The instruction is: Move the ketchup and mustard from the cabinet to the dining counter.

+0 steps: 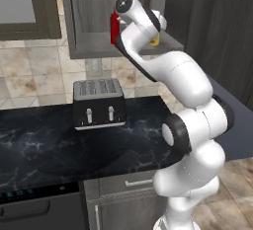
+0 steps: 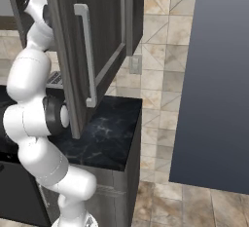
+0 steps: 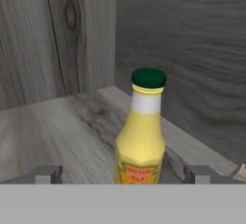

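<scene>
Gripper [image 3: 123, 174] jaws stand wide in the hand view, one tip on each side of the mustard [image 3: 141, 131], nothing held yet. That bottle stands upright on the cabinet [image 3: 57, 122] shelf, near its front edge, dead ahead of me, long axis vertical. I judge a short push forward centres it before closing.

From the left base view, my wrist reaches into the cabinet; the ketchup [image 1: 114, 26] stands just left of it.

From the right base view, the door [image 2: 92, 50] hangs open beside my arm.
</scene>
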